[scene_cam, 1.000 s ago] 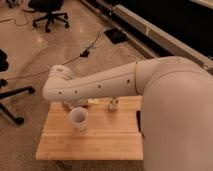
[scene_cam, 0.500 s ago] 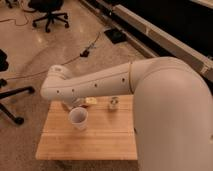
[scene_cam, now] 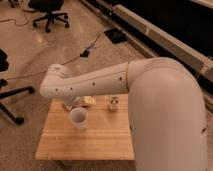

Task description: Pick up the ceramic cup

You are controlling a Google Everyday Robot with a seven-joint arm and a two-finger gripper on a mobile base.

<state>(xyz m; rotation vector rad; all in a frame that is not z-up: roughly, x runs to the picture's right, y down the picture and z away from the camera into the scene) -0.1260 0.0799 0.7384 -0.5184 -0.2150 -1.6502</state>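
Observation:
The ceramic cup is small, plain and white, and stands upright on the left half of the wooden table. My arm reaches across from the right, bends at a joint above the table's far left corner and turns down. The gripper is at the arm's end, low over the table just behind and left of the cup, very close to its rim. Most of the gripper is hidden by the arm.
A small pale bottle with a label stands at the table's far edge, right of the cup. A yellowish part of the gripper shows between them. My arm's bulk covers the table's right side. An office chair and cables are on the floor behind.
The arm's upper bulk has shifted a little and covers more of the table's right side. The cup and the bottle have not moved.

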